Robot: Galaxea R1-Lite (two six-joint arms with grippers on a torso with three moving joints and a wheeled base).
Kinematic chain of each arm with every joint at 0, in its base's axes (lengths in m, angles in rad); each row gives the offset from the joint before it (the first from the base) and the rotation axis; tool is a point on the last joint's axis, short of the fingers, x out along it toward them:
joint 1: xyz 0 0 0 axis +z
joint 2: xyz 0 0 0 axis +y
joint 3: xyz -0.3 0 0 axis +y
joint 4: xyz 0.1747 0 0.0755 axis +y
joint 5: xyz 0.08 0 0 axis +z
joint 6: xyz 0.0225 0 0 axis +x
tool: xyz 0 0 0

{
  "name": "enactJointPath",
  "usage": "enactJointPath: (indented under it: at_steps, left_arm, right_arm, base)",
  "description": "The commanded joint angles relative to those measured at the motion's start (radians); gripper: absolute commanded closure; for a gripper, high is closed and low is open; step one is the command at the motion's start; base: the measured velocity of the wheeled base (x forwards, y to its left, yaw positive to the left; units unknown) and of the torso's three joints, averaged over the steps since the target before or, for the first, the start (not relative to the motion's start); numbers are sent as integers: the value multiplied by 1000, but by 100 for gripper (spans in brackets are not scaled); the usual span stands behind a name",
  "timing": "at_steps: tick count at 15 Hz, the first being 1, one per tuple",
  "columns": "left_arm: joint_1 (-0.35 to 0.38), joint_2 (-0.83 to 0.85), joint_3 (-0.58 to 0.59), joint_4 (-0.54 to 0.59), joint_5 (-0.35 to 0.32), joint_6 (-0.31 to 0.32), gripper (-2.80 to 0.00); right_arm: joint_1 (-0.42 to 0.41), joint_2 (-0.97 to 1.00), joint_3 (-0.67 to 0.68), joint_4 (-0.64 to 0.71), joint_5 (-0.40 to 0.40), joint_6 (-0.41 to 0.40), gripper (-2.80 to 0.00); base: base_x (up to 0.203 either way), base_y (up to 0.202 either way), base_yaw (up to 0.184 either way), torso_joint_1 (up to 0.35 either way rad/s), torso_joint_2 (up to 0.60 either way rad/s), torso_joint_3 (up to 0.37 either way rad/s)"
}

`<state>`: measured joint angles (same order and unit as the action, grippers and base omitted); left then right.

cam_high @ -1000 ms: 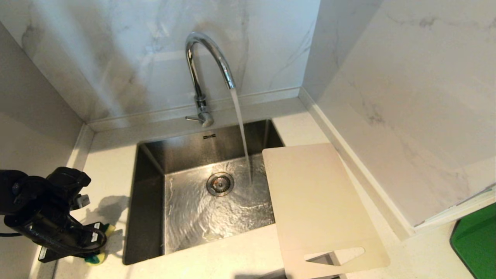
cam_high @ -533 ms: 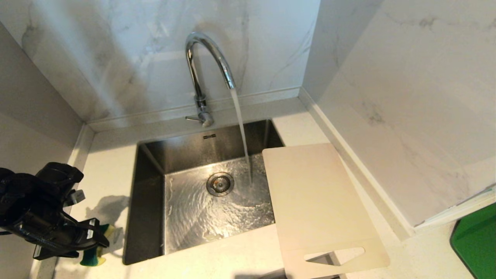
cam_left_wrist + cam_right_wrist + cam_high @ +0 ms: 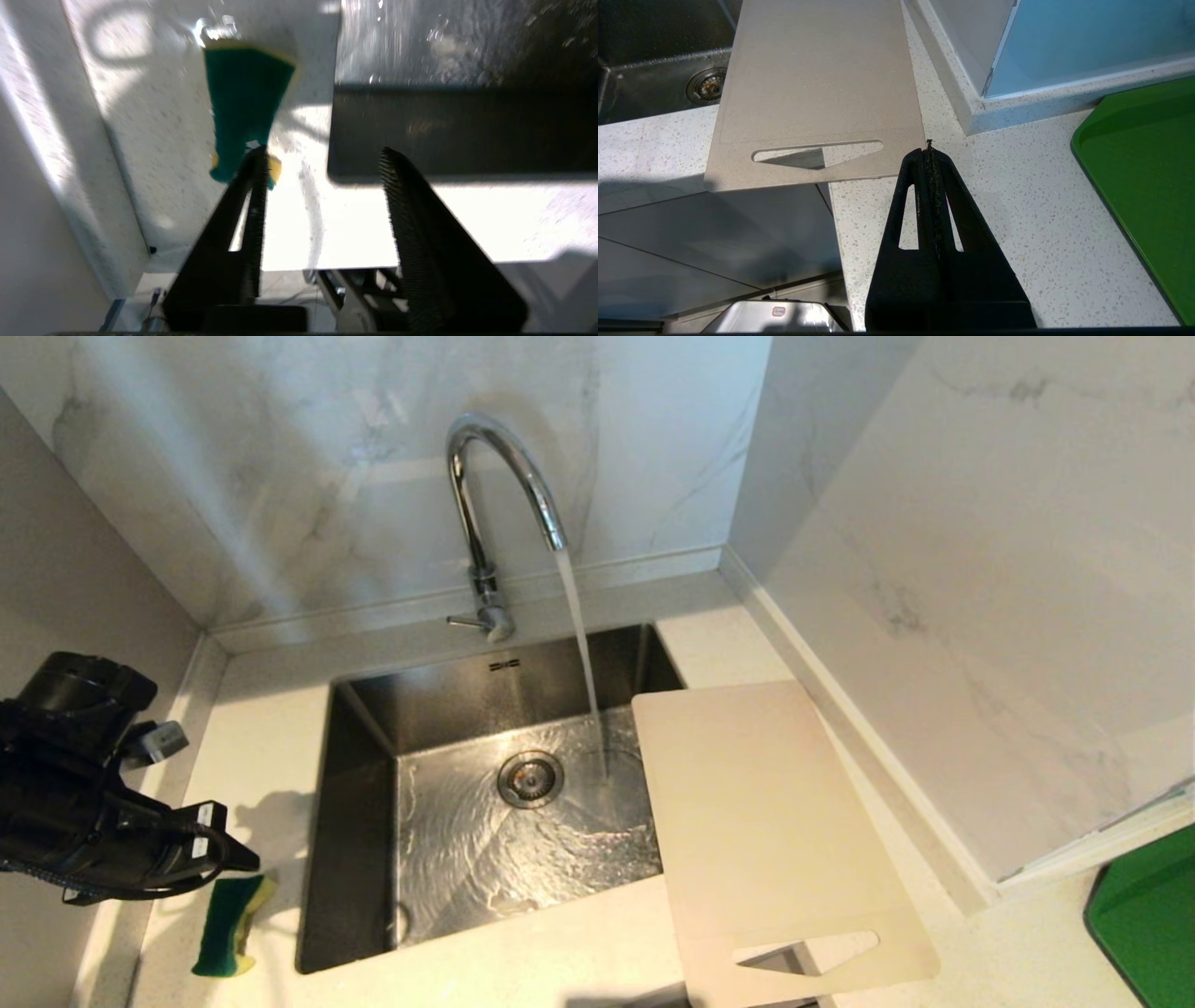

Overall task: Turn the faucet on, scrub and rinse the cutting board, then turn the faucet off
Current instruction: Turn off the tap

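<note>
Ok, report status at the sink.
Left gripper open, above sponge; right gripper shut, parked. Faucet running; board dry-side, over sink edge. Nothing blocking.

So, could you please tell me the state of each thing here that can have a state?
faucet: on, water running into the sink.
cutting board: flat on the counter, one edge over the sink, outside the stream.
sponge: lying free on the counter, left of the sink.
left gripper: open, empty, above the sponge.
right gripper: shut, empty, near the board's handle end.
</note>
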<state>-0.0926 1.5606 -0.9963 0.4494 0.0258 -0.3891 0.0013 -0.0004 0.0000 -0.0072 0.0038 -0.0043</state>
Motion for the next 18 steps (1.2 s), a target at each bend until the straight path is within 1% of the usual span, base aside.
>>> enactJointPath:
  at_steps: [1,2,3,4,7,8,10,12,15,17,18]
  left_arm:
    - [42,-11,-41,4,14,5,0]
    - [70,-13,-56,4,16,24,0]
    - [89,-17,-74,5,16,60,0]
    - [95,-19,-94,3,16,73,0]
    - [91,-13,-144,2,16,91,0]
    - [79,-12,-152,0,14,94,0]
    - [34,-8,-183,0,8,92,0]
    - [-31,-3,-217,0,3,77,0]
    - [-147,31,-281,-1,2,7,0]
    - [-211,91,-349,-2,1,-42,0]
    - [-241,121,-404,-5,-3,-75,0]
  right_arm:
    - [0,0,2,0,1,0,0]
    - [0,0,2,0,1,0,0]
    - [0,0,2,0,1,0,0]
    - [0,0,2,0,1,0,0]
    - [0,0,2,0,1,0,0]
    - [0,0,2,0,1,0,0]
    - [0,0,2,0,1,0,0]
    - [0,0,1,0,1,0,0]
    - [0,0,2,0,1,0,0]
    - [0,0,2,-1,1,0,0]
    - [0,0,2,-1,1,0,0]
  base:
    - [0,0,0,0,0,0]
    - [0,0,0,0,0,0]
    - [0,0,0,0,0,0]
    - [0,0,0,0,0,0]
    - [0,0,0,0,0,0]
    - [0,0,0,0,0,0]
    - [0,0,0,0,0,0]
    - [0,0,0,0,0,0]
    - [0,0,0,0,0,0]
    - [0,0,0,0,0,0]
    - [0,0,0,0,0,0]
